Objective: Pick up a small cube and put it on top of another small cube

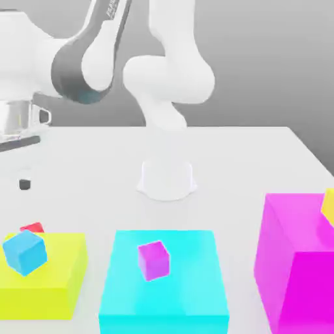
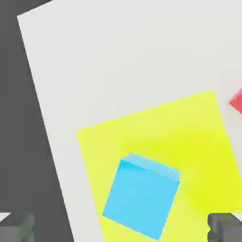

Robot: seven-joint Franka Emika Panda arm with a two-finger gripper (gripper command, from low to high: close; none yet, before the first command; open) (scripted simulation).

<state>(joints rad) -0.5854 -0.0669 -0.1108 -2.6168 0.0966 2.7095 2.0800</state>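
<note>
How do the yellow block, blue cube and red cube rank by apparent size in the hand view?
1. Yellow block
2. Blue cube
3. Red cube, partly cut off at the edge, so its rank is less sure.

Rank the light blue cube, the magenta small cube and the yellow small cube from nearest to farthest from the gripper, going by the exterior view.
From the gripper:
1. Light blue cube, on the yellow block at the exterior view's left.
2. Magenta small cube, on the cyan block, middle.
3. Yellow small cube, on the magenta block, far right edge.
</note>
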